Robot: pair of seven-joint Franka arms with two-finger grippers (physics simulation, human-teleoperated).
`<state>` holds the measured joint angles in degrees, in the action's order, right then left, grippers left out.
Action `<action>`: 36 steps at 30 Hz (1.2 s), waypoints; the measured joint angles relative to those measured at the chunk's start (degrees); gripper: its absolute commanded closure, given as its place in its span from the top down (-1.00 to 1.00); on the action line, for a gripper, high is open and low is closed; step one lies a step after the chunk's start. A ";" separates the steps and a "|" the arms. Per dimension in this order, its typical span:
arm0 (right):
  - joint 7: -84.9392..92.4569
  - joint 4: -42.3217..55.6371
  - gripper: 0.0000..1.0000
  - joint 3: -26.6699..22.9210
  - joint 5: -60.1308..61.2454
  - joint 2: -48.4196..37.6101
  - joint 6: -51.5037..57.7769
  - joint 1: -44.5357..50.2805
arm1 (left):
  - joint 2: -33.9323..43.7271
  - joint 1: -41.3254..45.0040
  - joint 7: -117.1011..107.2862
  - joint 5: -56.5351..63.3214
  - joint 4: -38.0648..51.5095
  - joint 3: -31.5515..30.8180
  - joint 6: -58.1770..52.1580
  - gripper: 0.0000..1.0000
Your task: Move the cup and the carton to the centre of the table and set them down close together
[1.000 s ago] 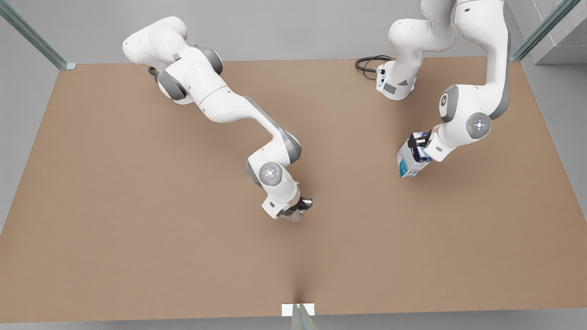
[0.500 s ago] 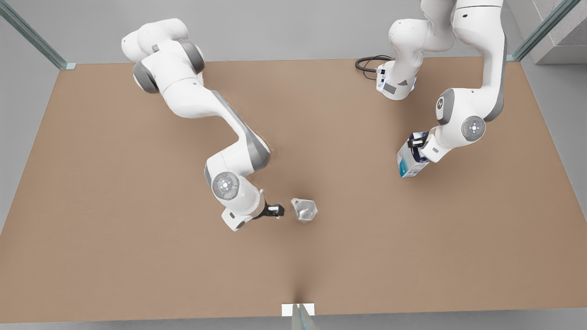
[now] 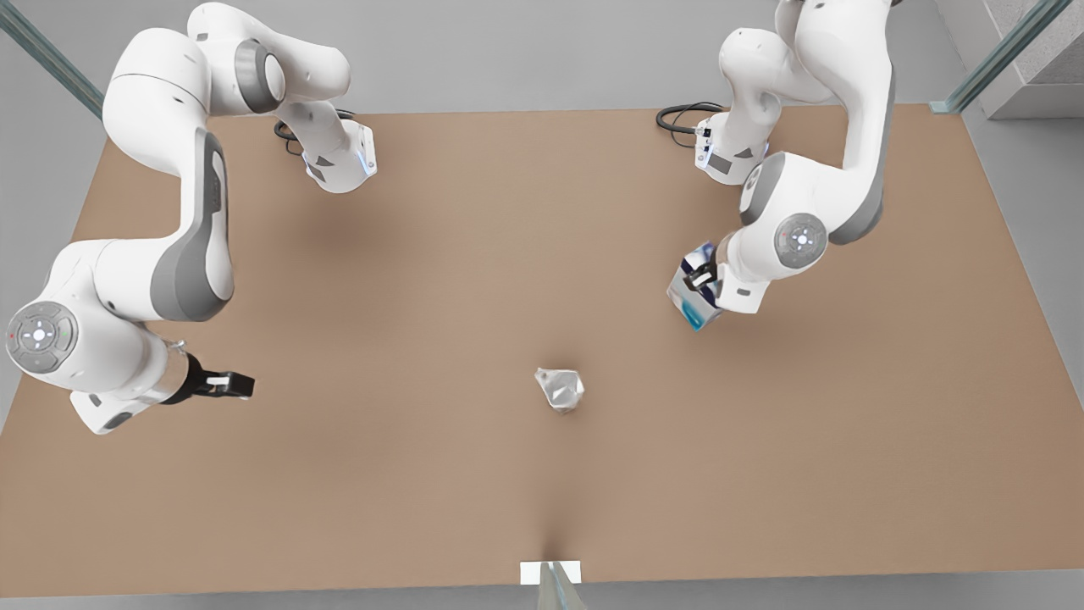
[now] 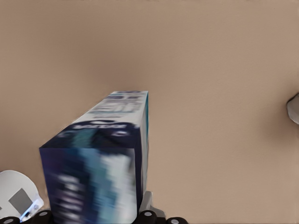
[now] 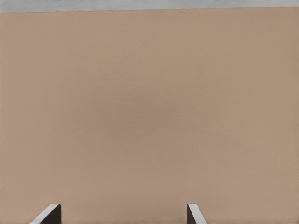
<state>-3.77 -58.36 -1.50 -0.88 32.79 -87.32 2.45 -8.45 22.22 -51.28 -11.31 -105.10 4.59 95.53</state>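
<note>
Tabletop (image 3: 356,474) of plain light-brown matte material fills most of the front view, a large flat rectangle with soft shadows under the arms and a grey floor around it. Glass-edged panels (image 3: 51,59) slant in at the far corners, a pale grey block (image 3: 1037,72) sits off the far corner on the front view's right, and a small white tab (image 3: 533,573) marks the middle of the near edge. A black cable (image 3: 682,114) loops beside the base of the arm on the front view's right.

Near the middle of the table stands the small pale grey-white cup (image 3: 560,389), tapered and faceted, with a crumpled translucent look, free of both grippers.

The left gripper (image 3: 699,280), on the glossy white arm at the front view's right, is closed around the upper part of the small box-shaped carton (image 3: 693,303), dark blue and white with a teal lower part and printed labels. The carton hangs tilted, well apart from the cup. In the left wrist view the carton (image 4: 98,163) looms large, with the cup (image 4: 294,108) at the frame's edge.

The right gripper (image 3: 230,385), black-fingered, waits over the table at the front view's left, far from the cup. Its fingertips (image 5: 50,213) are spread wide with nothing between them.
</note>
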 measured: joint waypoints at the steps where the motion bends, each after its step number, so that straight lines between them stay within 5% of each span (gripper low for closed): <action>1: -0.01 0.00 1.00 0.01 0.00 0.09 -0.10 -0.10 | -2.07 -1.34 -2.32 -0.83 3.03 -1.19 -0.84 0.13; 10: -0.10 -0.06 1.00 0.01 -0.08 0.18 -0.22 -0.43 | -13.25 0.21 -21.13 -4.86 14.38 -12.90 0.96 0.15; 14: -0.10 -0.06 1.00 0.01 -0.79 0.34 -0.31 -0.43 | -20.05 5.05 -27.09 -5.17 23.29 -12.94 2.60 0.19; 24: -0.01 -0.05 1.00 0.01 -0.88 0.51 -0.64 -0.51 | -21.70 7.68 -21.50 -4.96 20.29 -11.39 9.37 0.29; 26: 0.08 -0.09 1.00 0.01 -1.32 0.53 -1.09 -0.51 | -22.13 7.71 -21.07 -4.92 20.20 -11.19 9.36 0.36; 28: 0.08 -0.09 1.00 0.00 -1.32 0.53 -1.10 -0.61 | -22.23 7.68 -21.06 -4.91 20.20 -11.09 9.32 1.00; 36: 0.08 0.00 1.00 0.01 -1.23 0.44 -1.01 -0.51 | -21.51 7.68 -21.98 -5.04 20.48 -10.36 7.38 1.00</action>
<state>-3.69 -58.36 -1.49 -2.11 33.23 -88.33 1.93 -29.96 29.90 -73.26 -16.35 -84.62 -5.77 102.91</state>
